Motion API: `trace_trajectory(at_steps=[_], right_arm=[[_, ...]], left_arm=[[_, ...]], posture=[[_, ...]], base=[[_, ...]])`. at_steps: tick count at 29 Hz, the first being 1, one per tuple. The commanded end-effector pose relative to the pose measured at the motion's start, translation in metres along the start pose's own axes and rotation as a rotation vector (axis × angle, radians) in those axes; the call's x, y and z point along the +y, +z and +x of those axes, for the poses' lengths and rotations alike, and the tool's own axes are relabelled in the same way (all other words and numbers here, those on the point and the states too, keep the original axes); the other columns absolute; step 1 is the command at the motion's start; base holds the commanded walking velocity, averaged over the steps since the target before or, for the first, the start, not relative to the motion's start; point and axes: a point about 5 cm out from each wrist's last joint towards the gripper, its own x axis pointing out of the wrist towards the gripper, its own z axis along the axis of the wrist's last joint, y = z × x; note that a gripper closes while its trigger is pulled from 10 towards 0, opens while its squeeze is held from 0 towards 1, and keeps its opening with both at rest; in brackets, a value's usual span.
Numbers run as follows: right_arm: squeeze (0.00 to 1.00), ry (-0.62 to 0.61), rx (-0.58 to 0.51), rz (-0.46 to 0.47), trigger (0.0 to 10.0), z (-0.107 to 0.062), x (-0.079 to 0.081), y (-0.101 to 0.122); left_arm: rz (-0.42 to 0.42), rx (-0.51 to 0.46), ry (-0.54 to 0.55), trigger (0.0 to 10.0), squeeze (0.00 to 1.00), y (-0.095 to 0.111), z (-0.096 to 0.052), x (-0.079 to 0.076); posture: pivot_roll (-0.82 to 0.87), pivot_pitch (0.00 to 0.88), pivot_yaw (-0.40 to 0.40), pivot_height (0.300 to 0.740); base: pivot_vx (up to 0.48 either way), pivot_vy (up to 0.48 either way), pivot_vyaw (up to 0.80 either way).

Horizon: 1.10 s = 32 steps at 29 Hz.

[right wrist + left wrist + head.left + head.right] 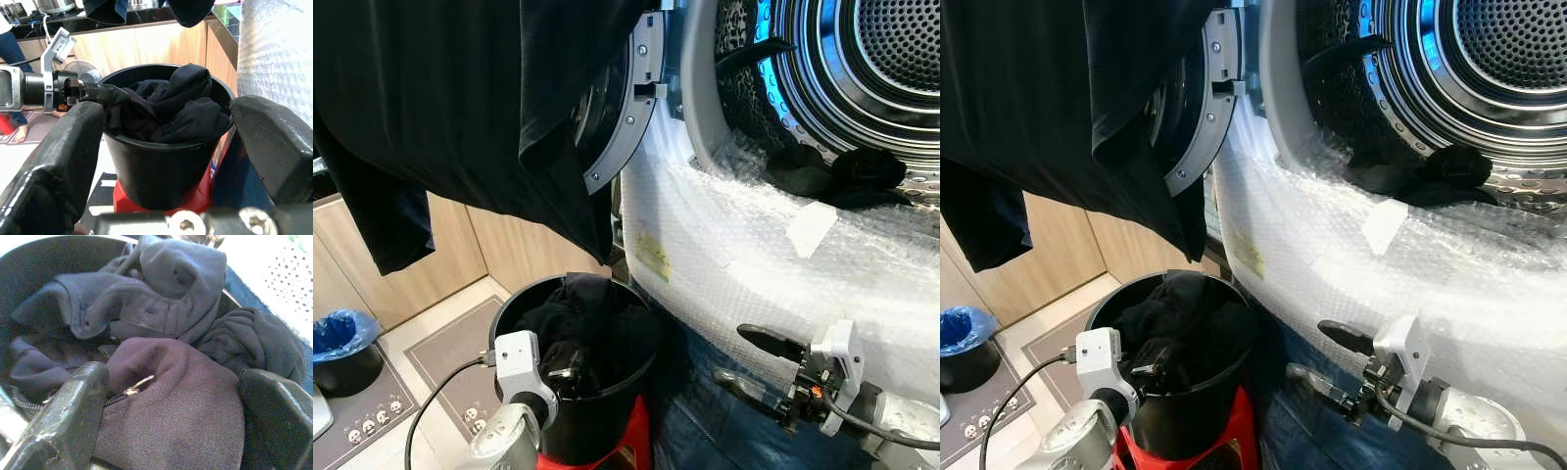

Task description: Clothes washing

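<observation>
Item: black bucket (592, 421) on a red stool (161, 198), heaped with dark clothes (168, 110), below the washer's open door (617, 108).
Left gripper (168, 416): inside the bucket, jaws apart around a maroon zippered garment (181, 401), nothing clamped.
Right gripper (744, 357): idle beside the bubble-wrapped washer front (754, 255), jaws apart.
Drum (891, 59): dark clothes (832, 174) at its lip.
Risks: the zipper may snag a finger; tangled pieces may lift together and spill; a black garment (450, 98) draped overhead blocks the view.
</observation>
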Motion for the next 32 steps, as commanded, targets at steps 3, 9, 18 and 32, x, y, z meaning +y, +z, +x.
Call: trace_trajectory(at_steps=[3,9,18,32], right_arm=[[0.00,-0.014,-0.016,-0.014,10.0,-0.0023,0.0013,0.0025],[0.00,-0.016,-0.020,-0.013,10.0,-0.0026,0.0015,0.0035],[0.00,-0.014,-0.028,-0.018,10.0,-0.0005,0.0019,0.0058],[0.00,-0.015,-0.033,-0.020,10.0,-0.0002,0.0011,0.0061]], left_arm=[[-0.017,0.042,0.017,10.0,0.00,0.0010,0.0047,0.0026],[-0.023,0.132,0.017,10.0,0.00,-0.0042,0.0085,0.0059],[-0.051,0.203,-0.002,10.0,0.00,-0.0080,0.0096,0.0070],[-0.090,0.221,-0.034,0.0,0.00,-0.0063,0.0089,0.0037]], posture=[[-0.05,0.000,0.011,0.740],[-0.05,0.000,0.011,0.740],[-0.05,0.000,0.008,0.740],[-0.05,0.000,0.006,0.740]], base=[[0.000,0.000,0.00],[0.000,0.000,0.00],[0.000,0.000,0.00],[0.000,0.000,0.00]])
